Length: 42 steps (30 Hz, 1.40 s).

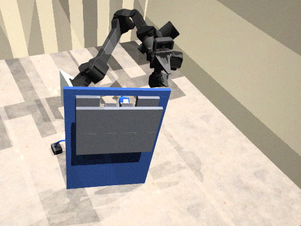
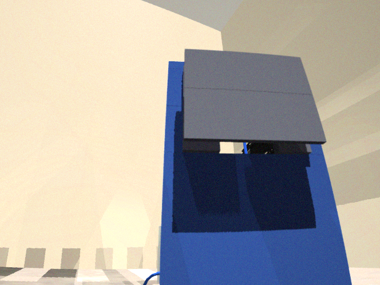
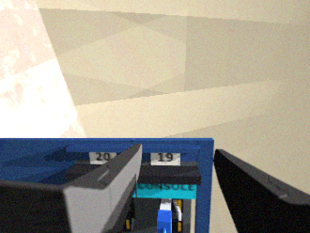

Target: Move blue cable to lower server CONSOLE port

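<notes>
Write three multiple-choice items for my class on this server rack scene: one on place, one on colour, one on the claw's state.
1. Where is the small black block?
A) on top of the rack
B) beside the rack
C) between the claw's fingers

2. What colour is the strip lettered CONSOLE?
A) turquoise
B) red
C) yellow

3. How is the claw?
A) shut on the cable's plug
B) fully closed, empty
C) open, holding nothing

Key:
1 B: the black block sits on the surface beside the blue rack.
2 A: the CONSOLE strip is turquoise.
3 C: the claw has its fingers apart, with nothing gripped.
</notes>
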Motion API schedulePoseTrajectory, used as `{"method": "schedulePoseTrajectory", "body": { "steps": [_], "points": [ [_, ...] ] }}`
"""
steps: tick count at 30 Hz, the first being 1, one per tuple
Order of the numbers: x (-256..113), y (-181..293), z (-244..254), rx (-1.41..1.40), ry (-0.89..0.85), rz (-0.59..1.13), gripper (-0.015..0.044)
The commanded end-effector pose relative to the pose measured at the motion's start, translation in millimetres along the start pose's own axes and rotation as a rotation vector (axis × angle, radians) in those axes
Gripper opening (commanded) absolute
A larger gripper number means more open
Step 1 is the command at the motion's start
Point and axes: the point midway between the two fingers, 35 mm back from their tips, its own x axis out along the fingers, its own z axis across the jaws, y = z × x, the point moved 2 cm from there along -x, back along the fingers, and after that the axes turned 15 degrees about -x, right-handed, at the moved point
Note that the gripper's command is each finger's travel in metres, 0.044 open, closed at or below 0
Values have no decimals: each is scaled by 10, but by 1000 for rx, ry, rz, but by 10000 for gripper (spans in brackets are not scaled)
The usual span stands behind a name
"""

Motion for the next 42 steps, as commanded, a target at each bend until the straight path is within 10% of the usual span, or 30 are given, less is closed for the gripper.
{"method": "schedulePoseTrajectory", "body": {
  "steps": [1, 6, 42],
  "points": [
    [-25, 686, 176, -51, -24, 202, 239],
    [-141, 1241, 341, -82, -57, 367, 239],
    [707, 1322, 307, -82, -51, 364, 239]
  ]
}}
